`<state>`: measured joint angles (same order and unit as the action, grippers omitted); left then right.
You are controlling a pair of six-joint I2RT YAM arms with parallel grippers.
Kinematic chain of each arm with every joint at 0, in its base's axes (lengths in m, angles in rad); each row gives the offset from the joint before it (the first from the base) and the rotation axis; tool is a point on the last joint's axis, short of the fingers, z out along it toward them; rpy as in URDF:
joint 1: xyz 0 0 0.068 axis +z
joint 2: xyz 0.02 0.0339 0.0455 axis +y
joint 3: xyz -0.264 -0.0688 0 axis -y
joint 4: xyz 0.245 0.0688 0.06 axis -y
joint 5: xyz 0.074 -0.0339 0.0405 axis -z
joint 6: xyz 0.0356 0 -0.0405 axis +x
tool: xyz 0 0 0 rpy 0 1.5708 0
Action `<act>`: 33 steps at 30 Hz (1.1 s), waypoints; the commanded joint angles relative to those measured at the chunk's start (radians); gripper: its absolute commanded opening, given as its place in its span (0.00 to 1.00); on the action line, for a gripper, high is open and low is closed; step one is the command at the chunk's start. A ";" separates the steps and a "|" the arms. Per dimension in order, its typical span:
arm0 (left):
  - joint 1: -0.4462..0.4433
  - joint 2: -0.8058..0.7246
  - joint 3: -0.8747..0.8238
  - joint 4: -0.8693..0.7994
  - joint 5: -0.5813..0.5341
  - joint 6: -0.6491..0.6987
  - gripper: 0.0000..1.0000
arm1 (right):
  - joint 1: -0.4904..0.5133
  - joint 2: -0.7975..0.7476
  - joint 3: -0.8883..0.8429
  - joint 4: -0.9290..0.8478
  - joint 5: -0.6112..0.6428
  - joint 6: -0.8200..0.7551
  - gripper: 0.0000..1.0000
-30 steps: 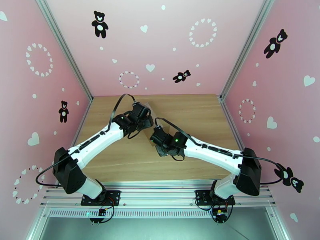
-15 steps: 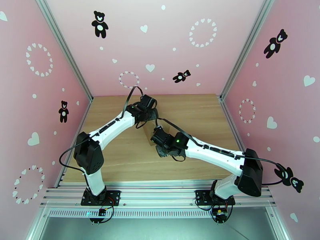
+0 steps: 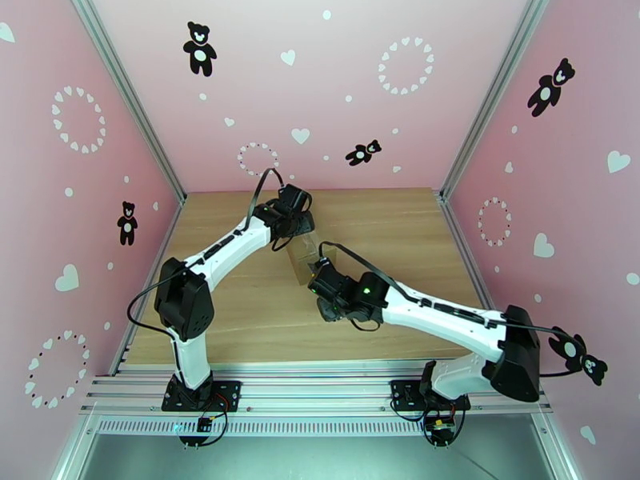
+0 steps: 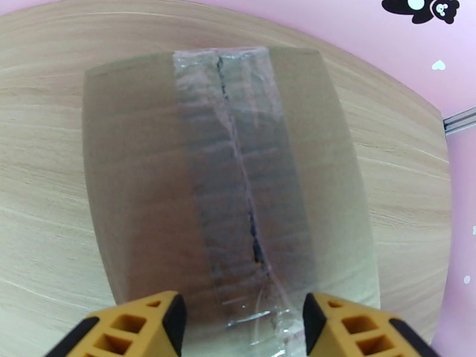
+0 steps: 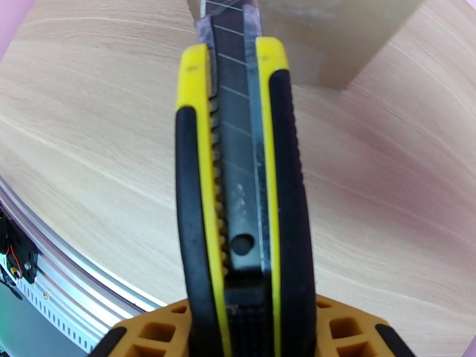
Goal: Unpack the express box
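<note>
The express box [image 4: 143, 174] is a brown carton lying on the wooden table, with clear tape along its top seam [image 4: 238, 174] and a dark slit running down that seam. In the top view the express box [image 3: 302, 256] lies between the two arms. My left gripper [image 4: 244, 319] hovers open over the box's end, its yellow fingers [image 4: 149, 325] either side of the taped seam. My right gripper [image 5: 244, 334] is shut on a yellow and black utility knife [image 5: 238, 174]. The blade points at the box [image 5: 321, 37]. That gripper [image 3: 324, 288] is at the box's near end.
The wooden table [image 3: 240, 314] is bare around the box. Pink walls with bear and heart stickers enclose it on three sides. An aluminium rail [image 3: 320, 386] runs along the near edge by the arm bases.
My left arm has swung farther back, its elbow risen, and its gripper now sits over the box. My right gripper has drawn back a little toward the near side, uncovering more of the box.
</note>
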<state>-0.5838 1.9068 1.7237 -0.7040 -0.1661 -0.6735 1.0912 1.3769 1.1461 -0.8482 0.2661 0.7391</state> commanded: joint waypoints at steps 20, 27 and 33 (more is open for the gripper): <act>0.018 -0.167 -0.027 -0.105 0.022 0.022 0.60 | -0.375 -0.280 -0.142 0.088 -0.064 -0.123 0.00; 0.132 -0.229 -0.189 -0.085 0.032 -0.010 0.60 | -0.548 -0.021 -0.023 0.308 -0.169 -0.239 0.00; 0.242 -0.167 -0.229 -0.013 0.076 -0.021 0.60 | -0.588 0.217 0.130 0.422 -0.166 -0.270 0.00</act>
<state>-0.3614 1.7065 1.4940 -0.7666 -0.1291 -0.6853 0.5125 1.5295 1.1931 -0.5297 0.1127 0.5114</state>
